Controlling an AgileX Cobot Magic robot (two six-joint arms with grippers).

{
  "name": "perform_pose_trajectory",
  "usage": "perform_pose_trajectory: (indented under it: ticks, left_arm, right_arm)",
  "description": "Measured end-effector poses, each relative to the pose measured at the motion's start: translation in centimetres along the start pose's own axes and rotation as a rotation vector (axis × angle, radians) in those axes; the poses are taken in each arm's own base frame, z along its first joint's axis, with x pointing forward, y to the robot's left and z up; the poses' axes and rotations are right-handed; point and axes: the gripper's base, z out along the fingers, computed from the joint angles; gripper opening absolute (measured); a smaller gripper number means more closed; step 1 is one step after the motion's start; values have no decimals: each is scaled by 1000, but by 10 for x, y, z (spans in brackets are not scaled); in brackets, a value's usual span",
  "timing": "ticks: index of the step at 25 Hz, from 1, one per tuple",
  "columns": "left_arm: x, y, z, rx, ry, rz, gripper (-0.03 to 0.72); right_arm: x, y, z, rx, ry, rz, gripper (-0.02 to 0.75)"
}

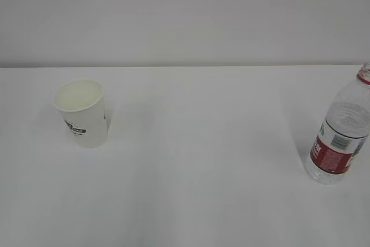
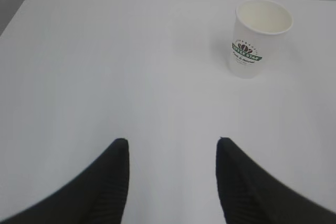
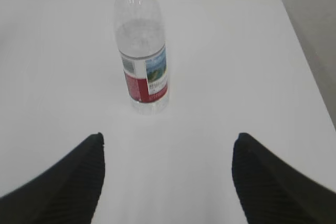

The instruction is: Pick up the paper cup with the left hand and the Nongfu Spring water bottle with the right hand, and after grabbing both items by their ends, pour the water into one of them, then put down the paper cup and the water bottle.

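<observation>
The left pincer (image 2: 172, 182) stands with its two dark ribbed fingers (image 2: 107, 182) parted and nothing between them. The right pincer (image 3: 168, 182) is spread wider, also empty. Neither arm shows in the exterior view, so their poses cannot be told.

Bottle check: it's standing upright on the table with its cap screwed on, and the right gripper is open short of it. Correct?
Not quite: the bottle has no cap; the right wrist view shows an open mouth with only the red ring. It does stand upright on the table, with the open right gripper short of it.
</observation>
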Motion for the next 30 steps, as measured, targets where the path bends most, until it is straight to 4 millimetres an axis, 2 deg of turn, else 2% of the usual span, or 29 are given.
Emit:
perform_pose_trajectory:
  ticks: [3, 7, 13, 20, 30]
  left_arm:
    - [-6, -1, 1, 3, -14, 1, 390]
    - [-26, -4, 2, 13, -69, 3, 390]
    - [-39, -7, 23, 2, 22, 10, 390]
    - [-60, -12, 37, 36, -83, 2, 390]
    - [-73, -16, 52, 54, -122, -4, 390]
  right_arm:
    - [-9, 0, -5, -3, -84, 25, 568]
    - [-18, 0, -7, -5, -124, 42, 568]
    - [-36, 3, 3, -35, -83, 57, 568]
    - [-58, 4, 7, -44, -139, 64, 568]
    - [-63, 6, 12, -62, -136, 77, 568]
